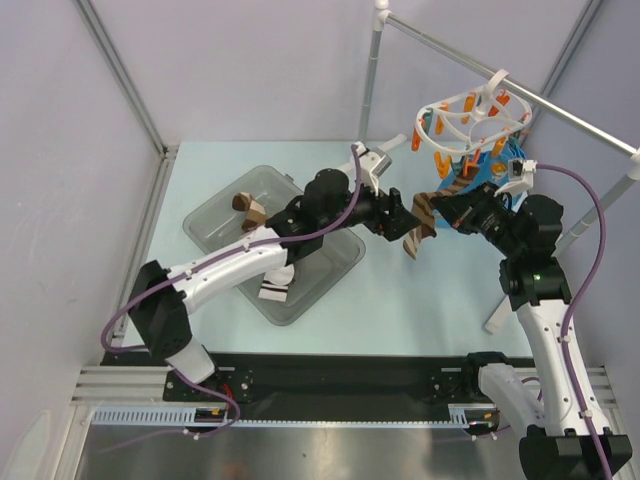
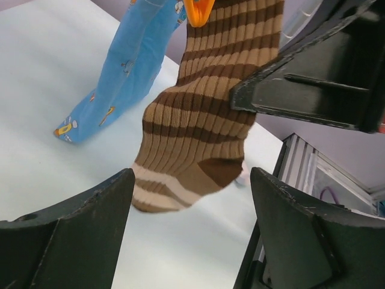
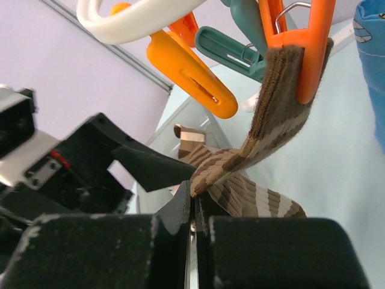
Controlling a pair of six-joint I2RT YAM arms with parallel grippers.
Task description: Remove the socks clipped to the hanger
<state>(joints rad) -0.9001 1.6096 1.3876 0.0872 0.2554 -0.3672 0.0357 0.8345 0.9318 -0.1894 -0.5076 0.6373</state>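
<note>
- Right gripper [image 3: 193,194]: jaws shut, pinching the brown-striped sock [image 2: 198,108] below its orange clip [image 3: 310,54].
- Left gripper [image 2: 192,174]: jaws wide open, that sock's toe hanging between them.
- One hanger [image 3: 132,21], two items clipped: the striped sock and a blue cloth [image 2: 129,66].
- Two more in the tray [image 1: 213,216]: a brown sock [image 1: 243,205] and a white sock [image 1: 272,290].

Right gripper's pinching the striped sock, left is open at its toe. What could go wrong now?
The orange clip still grips the striped sock, so a hard pull may swing or unhook the hanger. The left gripper sits very near the right gripper; closing in could knock them together.
</note>
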